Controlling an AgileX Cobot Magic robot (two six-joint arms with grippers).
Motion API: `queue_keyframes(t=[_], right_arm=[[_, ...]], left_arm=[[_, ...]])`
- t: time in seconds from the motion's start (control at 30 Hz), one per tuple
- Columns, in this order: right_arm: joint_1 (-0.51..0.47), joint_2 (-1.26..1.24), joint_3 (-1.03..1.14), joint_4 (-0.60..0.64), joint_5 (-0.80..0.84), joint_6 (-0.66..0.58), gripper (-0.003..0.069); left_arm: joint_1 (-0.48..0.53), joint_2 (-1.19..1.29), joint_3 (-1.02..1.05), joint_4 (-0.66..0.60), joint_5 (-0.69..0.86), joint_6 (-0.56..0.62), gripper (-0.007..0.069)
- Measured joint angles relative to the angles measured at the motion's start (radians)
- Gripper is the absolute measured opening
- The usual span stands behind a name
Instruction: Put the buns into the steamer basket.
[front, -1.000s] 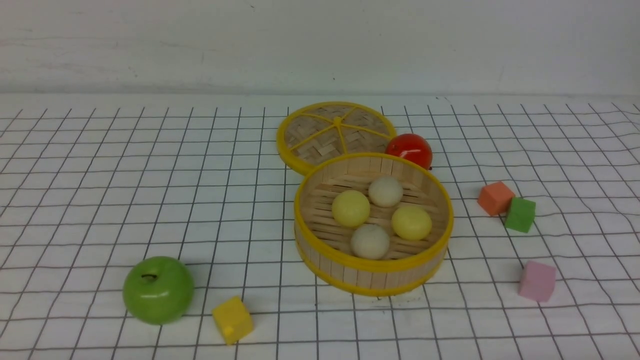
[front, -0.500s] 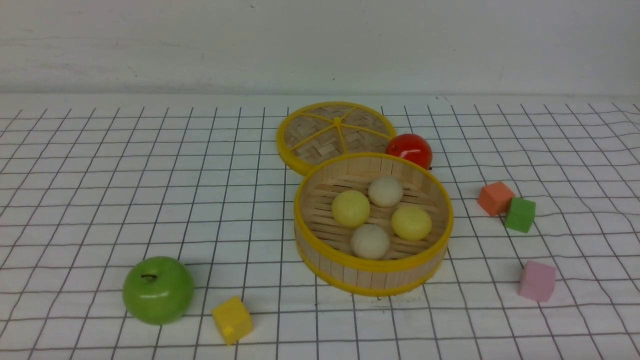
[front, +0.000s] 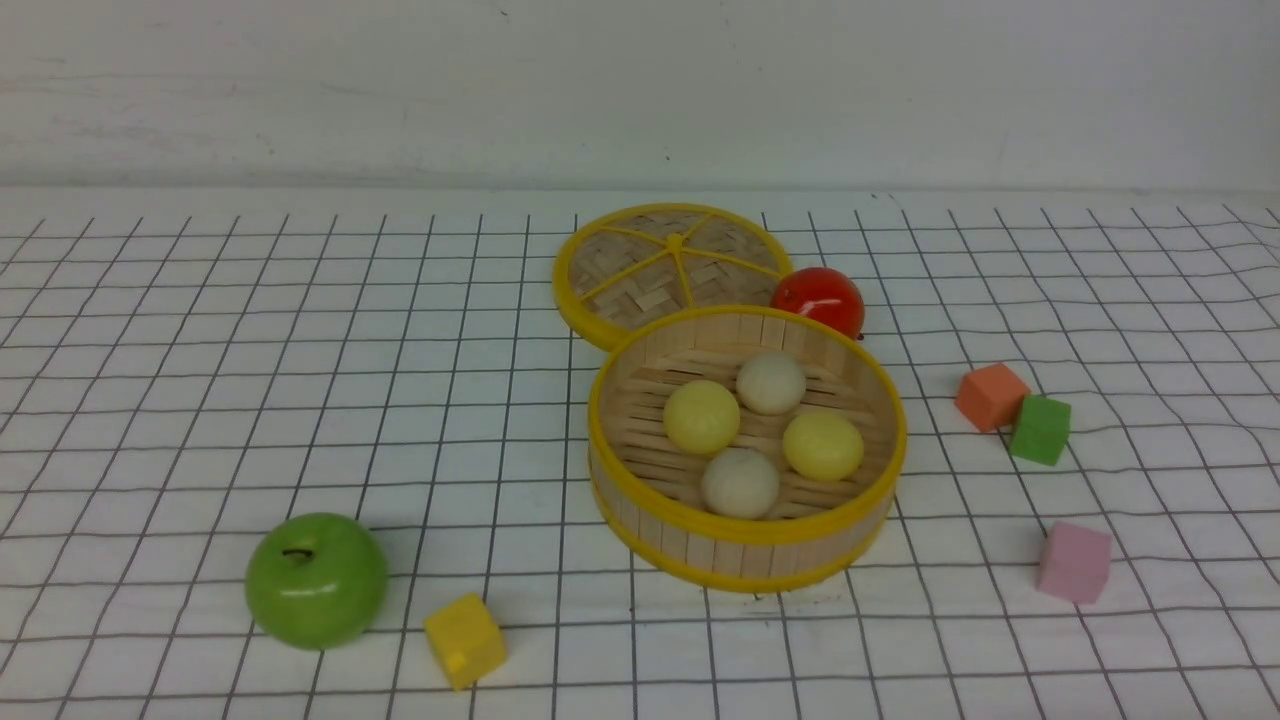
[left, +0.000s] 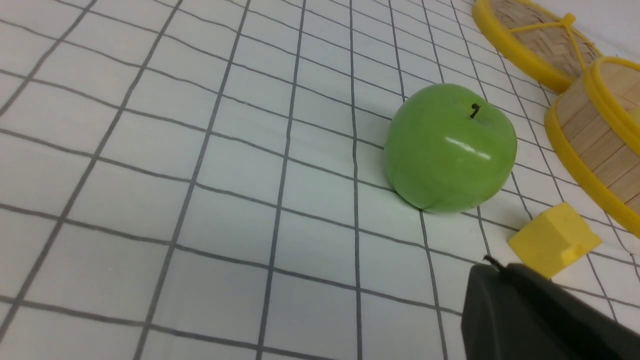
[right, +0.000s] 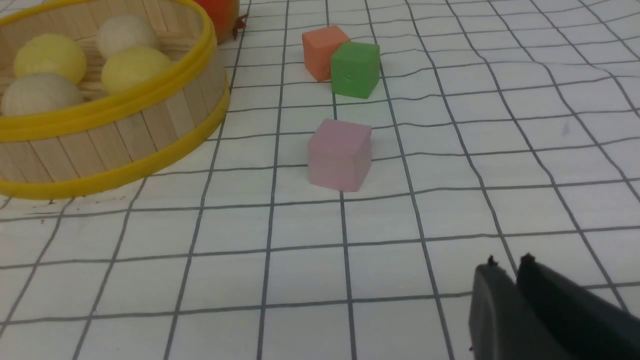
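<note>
White gridded tabletop (front: 300, 400) beneath steamer basket (front: 750, 545)

Between the earlier pictures and now, the front view shows no change that can be made out (the wrist views come only from this moment, so any shift seen from there cannot be told).
</note>
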Motion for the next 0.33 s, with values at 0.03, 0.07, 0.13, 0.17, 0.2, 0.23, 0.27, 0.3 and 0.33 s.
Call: queue_keyframes(t=[0.03, 0.07, 0.13, 0.17, 0.2, 0.23, 0.27, 0.3, 0.33], right_arm=[[0.000, 0.000, 0.000, 0.000, 0.000, 0.000, 0.0064], [0.000, 0.000, 0.000, 0.000, 0.000, 0.000, 0.0065], [0.000, 0.000, 0.000, 0.000, 0.000, 0.000, 0.0069], [0.000, 0.000, 0.000, 0.000, 0.000, 0.000, 0.0072], [0.000, 0.000, 0.000, 0.000, 0.000, 0.000, 0.0072], [0.000, 0.000, 0.000, 0.000, 0.000, 0.000, 0.0075], [0.000, 0.000, 0.000, 0.000, 0.000, 0.000, 0.0078], [0.000, 0.000, 0.000, 0.000, 0.000, 0.000, 0.0079], [0.000, 0.000, 0.000, 0.000, 0.000, 0.000, 0.0079]], left_arm=[[0.000, 0.000, 0.000, 0.000, 0.000, 0.000, -0.0013], [0.000, 0.000, 0.000, 0.000, 0.000, 0.000, -0.0013], [0.000, 0.000, 0.000, 0.000, 0.000, 0.000, -0.0013], [0.000, 0.000, 0.000, 0.000, 0.000, 0.000, -0.0012], [0.000, 0.000, 0.000, 0.000, 0.000, 0.000, -0.0011], [0.000, 0.000, 0.000, 0.000, 0.000, 0.000, -0.0011], [0.000, 0.000, 0.000, 0.000, 0.000, 0.000, -0.0008], [0.000, 0.000, 0.000, 0.000, 0.000, 0.000, -0.0007], [0.000, 0.000, 0.000, 0.000, 0.000, 0.000, -0.0006]])
